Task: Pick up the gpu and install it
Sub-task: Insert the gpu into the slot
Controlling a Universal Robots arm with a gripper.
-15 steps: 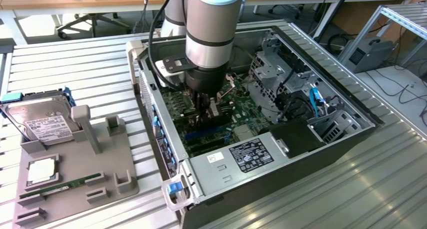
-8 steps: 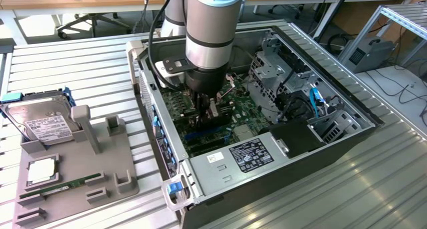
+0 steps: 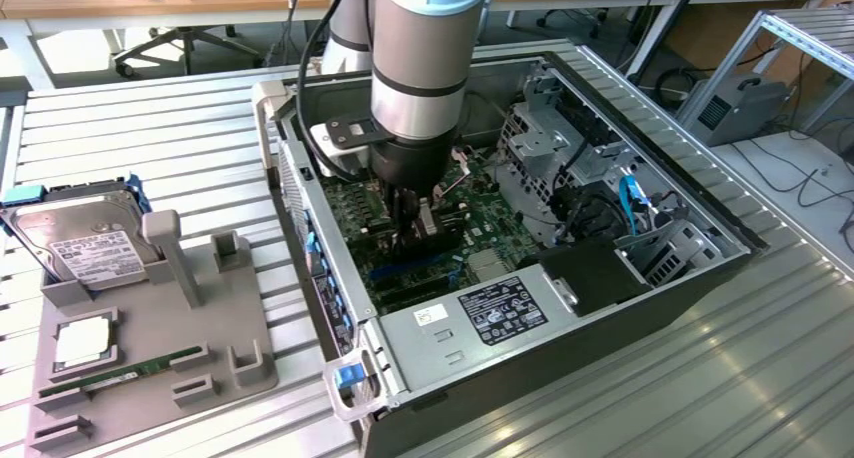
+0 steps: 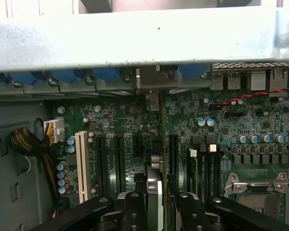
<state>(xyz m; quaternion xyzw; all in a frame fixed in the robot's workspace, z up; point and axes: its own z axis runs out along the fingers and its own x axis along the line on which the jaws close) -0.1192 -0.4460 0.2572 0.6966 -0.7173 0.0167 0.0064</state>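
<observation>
Gripper (image 4: 155, 204) holds gpu (image 4: 155, 144) over motherboard (image 4: 221, 130).

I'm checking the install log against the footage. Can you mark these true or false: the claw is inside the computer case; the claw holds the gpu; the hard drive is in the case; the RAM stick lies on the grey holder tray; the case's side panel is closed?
1. The claw is inside the computer case. True.
2. The claw holds the gpu. True: it is held edge-on above the motherboard slots.
3. The hard drive is in the case. False: it stands on the grey holder tray.
4. The RAM stick lies on the tray. True.
5. The side panel is closed. False: the case is open.
</observation>
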